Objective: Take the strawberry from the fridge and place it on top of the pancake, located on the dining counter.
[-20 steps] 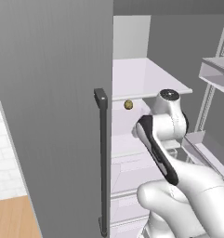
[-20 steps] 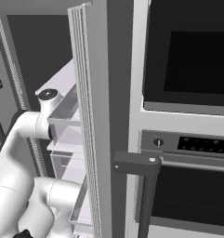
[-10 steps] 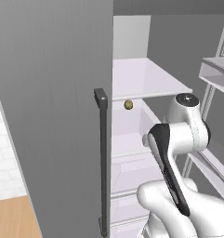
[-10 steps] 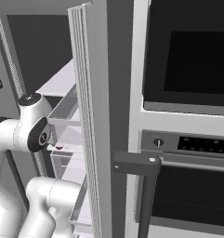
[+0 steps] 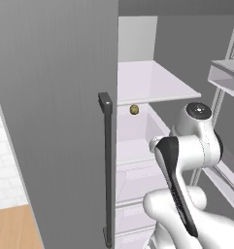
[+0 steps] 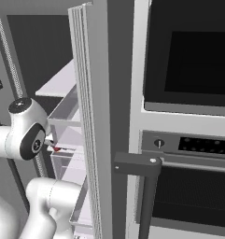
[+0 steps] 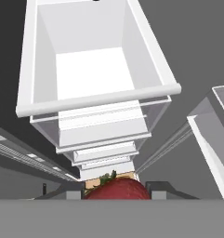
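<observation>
Gripping claw [image 7: 115,191] around glossy, rounded red strawberry [image 7: 117,189], leafy-topped.

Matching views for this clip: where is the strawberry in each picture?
Left base view: hidden, the arm stands in front of that spot.
Right base view: strawberry, a red speck at left, just right of the arm's round joint, under the drawer.
Hand view: bottom centre, large, at the picture's lower edge.
Shared landmark: the fridge's top white drawer.
</observation>
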You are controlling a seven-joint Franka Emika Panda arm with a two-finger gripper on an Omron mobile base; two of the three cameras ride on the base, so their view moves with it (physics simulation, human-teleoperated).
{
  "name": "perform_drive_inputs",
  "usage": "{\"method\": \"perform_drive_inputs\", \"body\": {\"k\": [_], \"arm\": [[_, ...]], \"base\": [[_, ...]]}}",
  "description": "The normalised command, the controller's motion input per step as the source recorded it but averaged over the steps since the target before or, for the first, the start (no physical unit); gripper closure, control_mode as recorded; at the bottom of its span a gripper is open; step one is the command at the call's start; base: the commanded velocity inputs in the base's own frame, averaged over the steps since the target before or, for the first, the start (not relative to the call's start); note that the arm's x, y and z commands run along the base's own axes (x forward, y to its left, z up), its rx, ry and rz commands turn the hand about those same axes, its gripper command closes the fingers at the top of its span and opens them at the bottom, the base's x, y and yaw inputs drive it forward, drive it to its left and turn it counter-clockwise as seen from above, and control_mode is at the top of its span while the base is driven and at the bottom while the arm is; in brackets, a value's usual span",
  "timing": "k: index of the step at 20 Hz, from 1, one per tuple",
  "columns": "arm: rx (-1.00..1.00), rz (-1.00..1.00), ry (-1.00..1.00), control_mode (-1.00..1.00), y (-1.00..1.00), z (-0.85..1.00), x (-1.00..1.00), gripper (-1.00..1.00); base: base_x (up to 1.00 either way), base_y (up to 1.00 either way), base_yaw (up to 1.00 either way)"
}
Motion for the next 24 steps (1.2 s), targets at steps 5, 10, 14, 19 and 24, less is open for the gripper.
{"method": "perform_drive_inputs", "body": {"k": [5,10,14,19,24], "arm": [[0.0,0.0,0.0,-1.0,0.0,0.0,0.0,1.0],[0.0,0.0,0.0,-1.0,0.0,0.0,-0.02,1.0],[0.0,0.0,0.0,1.0,0.0,0.0,-0.09,1.0],[0.0,0.0,0.0,1.0,0.0,0.0,0.0,1.0],[0.0,0.0,0.0,1.0,0.0,0.0,0.0,1.0]], "base": [[0.0,0.0,0.0],[0.0,0.0,0.0],[-0.56,0.14,-0.01],[-1.0,0.47,-0.08],[-1.0,0.44,-0.37]]}}
